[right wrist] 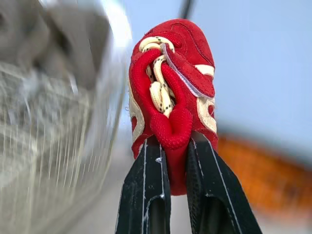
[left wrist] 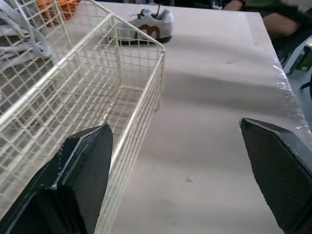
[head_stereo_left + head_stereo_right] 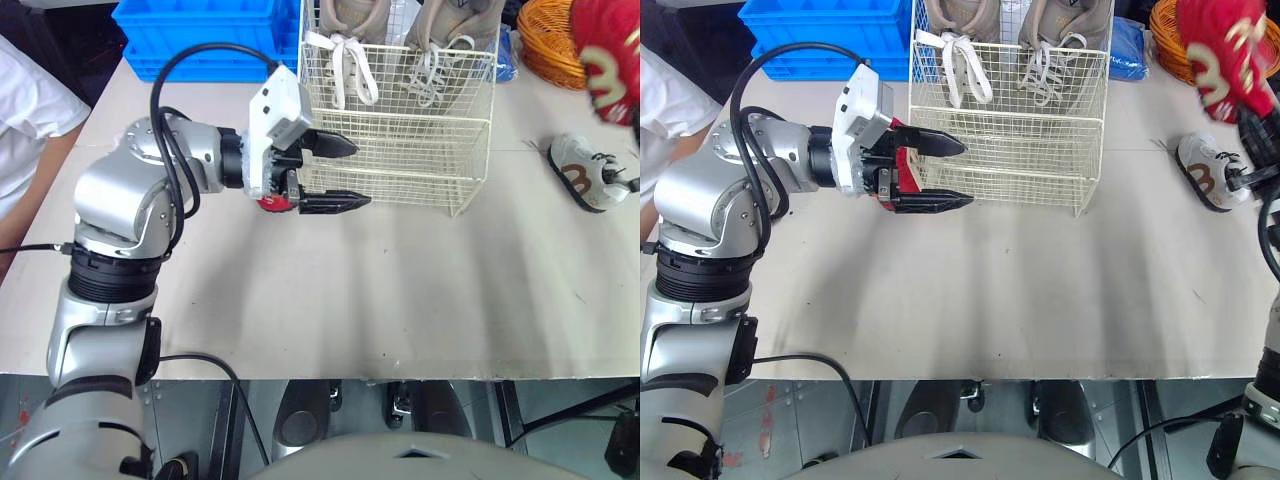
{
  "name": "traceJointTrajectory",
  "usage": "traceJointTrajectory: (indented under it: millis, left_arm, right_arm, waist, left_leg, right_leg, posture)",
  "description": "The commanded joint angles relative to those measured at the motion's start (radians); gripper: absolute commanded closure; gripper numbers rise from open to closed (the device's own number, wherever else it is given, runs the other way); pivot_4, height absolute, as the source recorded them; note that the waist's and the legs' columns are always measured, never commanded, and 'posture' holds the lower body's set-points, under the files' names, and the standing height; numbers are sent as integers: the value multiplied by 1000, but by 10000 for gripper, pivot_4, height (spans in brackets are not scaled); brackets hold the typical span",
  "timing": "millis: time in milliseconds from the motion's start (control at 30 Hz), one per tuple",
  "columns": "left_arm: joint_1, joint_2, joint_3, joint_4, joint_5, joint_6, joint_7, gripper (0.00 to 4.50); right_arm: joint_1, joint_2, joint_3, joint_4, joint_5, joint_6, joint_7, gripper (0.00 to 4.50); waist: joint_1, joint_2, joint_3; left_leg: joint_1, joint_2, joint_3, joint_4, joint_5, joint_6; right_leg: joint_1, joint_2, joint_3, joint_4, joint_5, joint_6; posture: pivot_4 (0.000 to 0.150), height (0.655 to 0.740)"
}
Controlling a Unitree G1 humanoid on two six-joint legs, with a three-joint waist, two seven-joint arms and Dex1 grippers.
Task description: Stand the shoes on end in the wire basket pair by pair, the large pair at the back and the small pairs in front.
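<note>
Now pinching red shoe [image 1: 170, 73] by one end in right pincer [image 1: 176, 144]: could slip loose. Holding left pincer [image 3: 360, 175] spread beside wire basket [image 3: 400, 119]: could shove it.

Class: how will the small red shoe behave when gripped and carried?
The red shoe probably squashes softly: its suede-like upper bulges where the right gripper pinches it. It looks light, held up by one pinch. Its laces might snag the wire basket.
</note>
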State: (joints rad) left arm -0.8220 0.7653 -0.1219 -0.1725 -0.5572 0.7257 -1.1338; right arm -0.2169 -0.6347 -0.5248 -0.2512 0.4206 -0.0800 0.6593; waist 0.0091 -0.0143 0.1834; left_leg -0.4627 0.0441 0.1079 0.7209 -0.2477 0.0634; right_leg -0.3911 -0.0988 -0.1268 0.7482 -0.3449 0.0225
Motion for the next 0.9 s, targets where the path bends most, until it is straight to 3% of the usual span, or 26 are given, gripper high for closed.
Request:
traceJointTrajectory:
  millis: [33,300,467,733,900]
  left_arm:
    - [-32,23,28,13,17,-44,-32,0]
    - [-29,73,13,54,49,-112,-144,0]
    - [-26,84,16,54,27,-114,-217,0]
    - [-39,75,-73,46,69,-71,-268,0]
    - [-66,57,-151,67,120,-60,-280,0]
  right_arm:
    - [6,-54,49,-62,-114,-249,93,44889]
    - [49,-244,226,-30,-146,-537,369,44889]
    - [-100,-360,406,27,-199,-642,514,44889]
    - [-413,-326,631,133,-322,-785,567,44889]
    - [-507,-278,697,182,-390,-848,533,44889]
  waist:
    - [1,0,0]
    - [5,0,0]
    - [-1,0,0]
    - [5,0,1]
    - [6,0,1]
  left_leg:
    - [0,0,0,0,0,0]
    - [0,0,1,1,0,0]
    - [0,1,1,3,0,0]
    - [0,2,1,3,0,0]
    - [0,2,1,3,0,0]
  right_leg:
    - [0,0,0,0,0,0]
    - [0,0,1,-1,0,0]
    - [0,0,2,0,0,0]
    - [0,1,1,0,0,0]
    - [0,1,1,0,0,0]
  posture:
    - [1500,6860]
    - [1500,6860]
    - [1500,6860]
    - [1500,6860]
    - [1500,6860]
